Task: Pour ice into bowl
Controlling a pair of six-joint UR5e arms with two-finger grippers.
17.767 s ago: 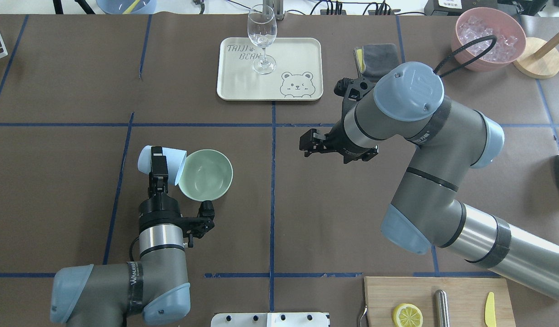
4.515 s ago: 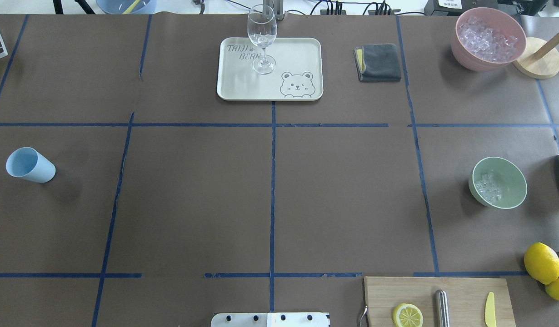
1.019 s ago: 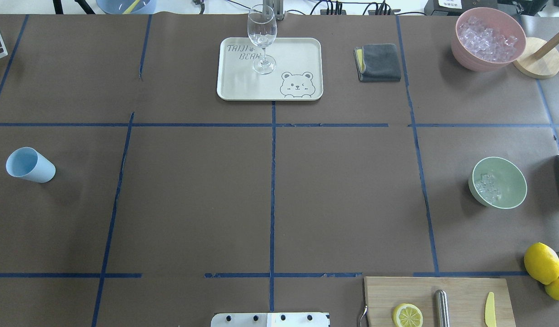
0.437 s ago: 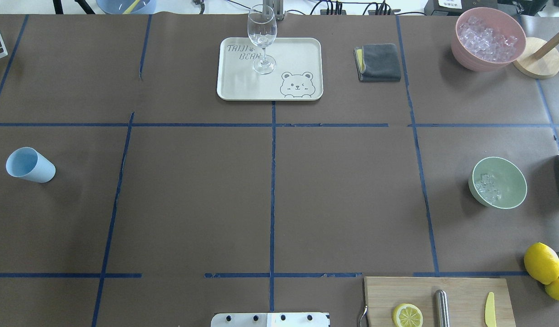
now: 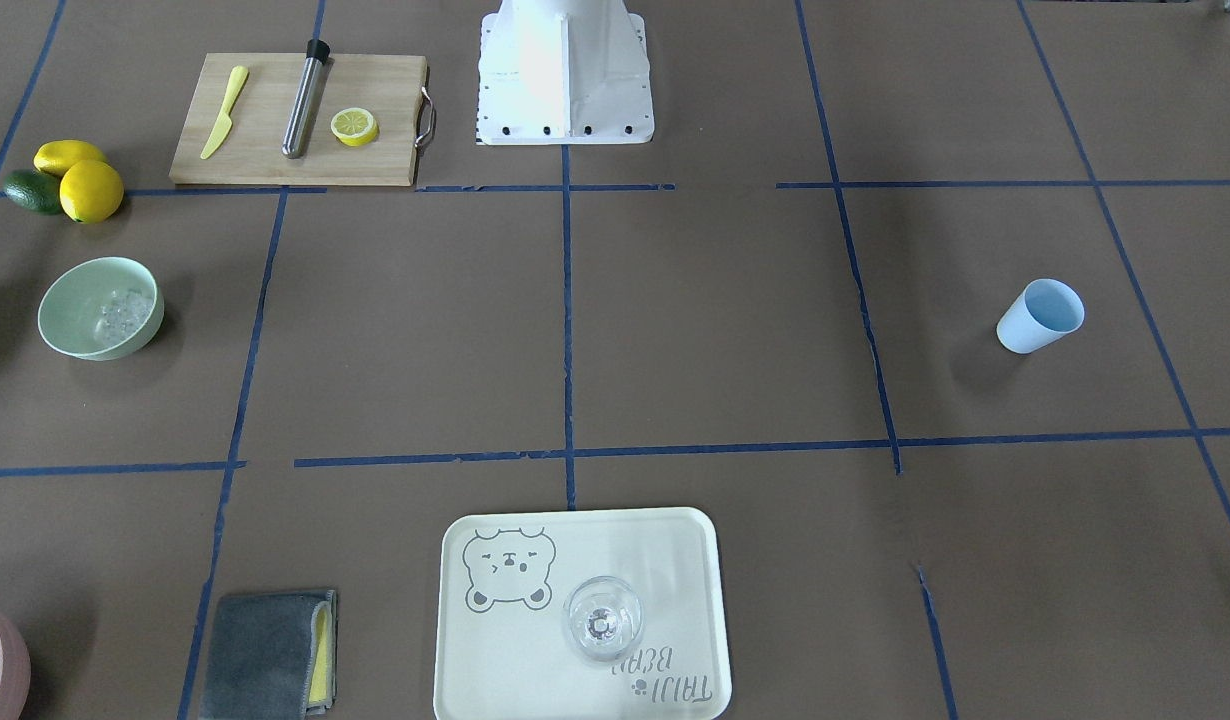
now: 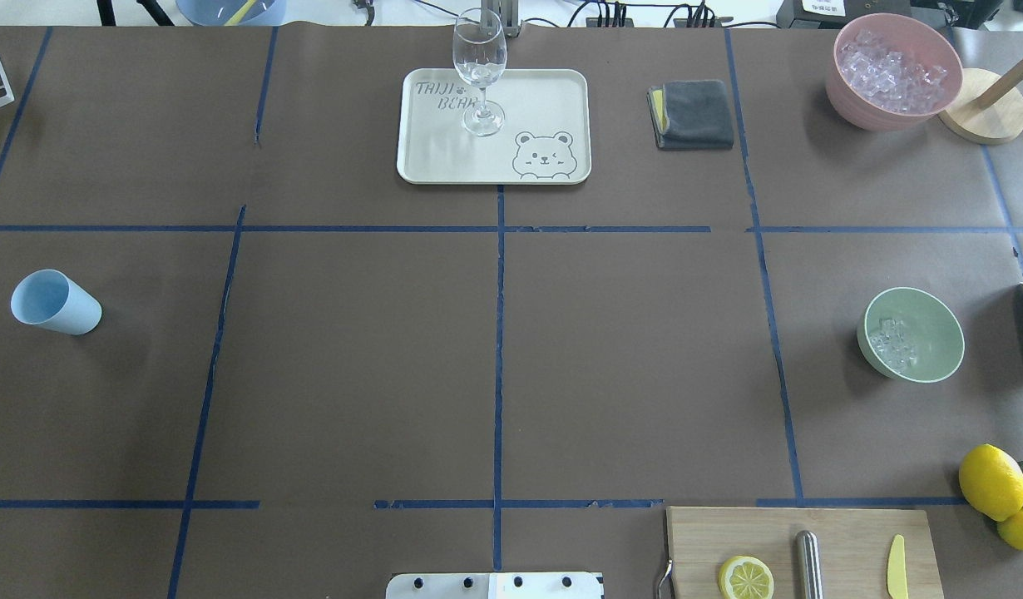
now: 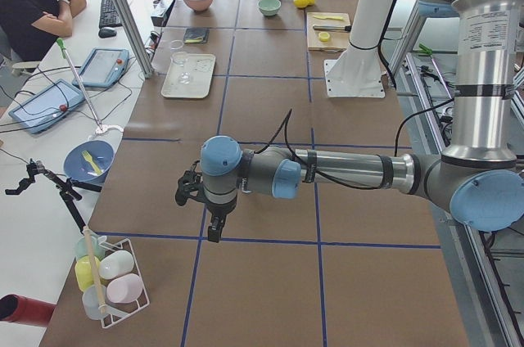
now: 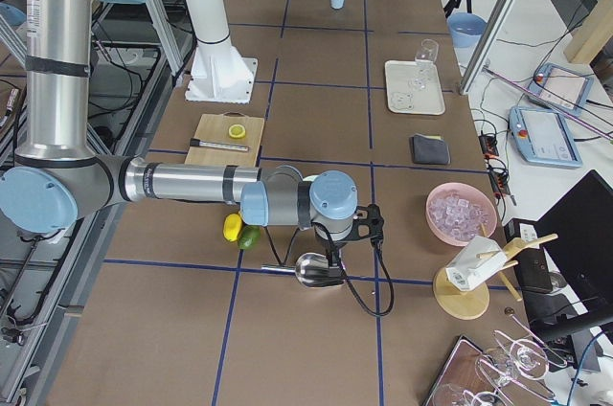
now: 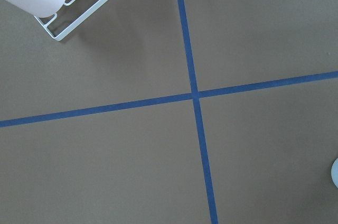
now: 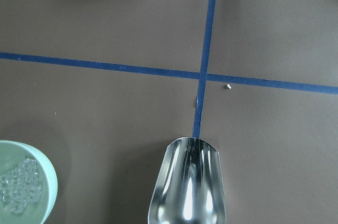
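Observation:
The pale mint-green bowl [image 6: 927, 353] stands at the table's far right, with a small heap of clear ice cubes [image 6: 892, 343] inside it. It also shows in the front view [image 5: 80, 325] and at the right wrist view's lower left [image 10: 47, 182]. The light blue cup [image 6: 54, 302] stands empty at the far left. My left gripper [image 7: 214, 231] hangs over bare table near the left end. My right gripper [image 8: 332, 253] hangs over a metal scoop [image 10: 187, 187] beside the bowl. Both grippers are wide open.
A pink bowl of ice [image 6: 894, 71], a grey cloth [image 6: 694, 114] and a tray [image 6: 545, 100] with a wine glass [image 6: 480, 75] stand at the back. A cutting board [image 6: 844, 532] with a lemon slice [image 6: 745, 576] and lemons [image 6: 991, 481] lie front right. A wire cup rack [image 9: 79, 7] is at the left end.
Nothing has moved over the last seconds. Much earlier my left gripper held the cup tipped at the empty bowl mid-table; now the bowl holds ice at the far right and both arms are outside the overhead view.

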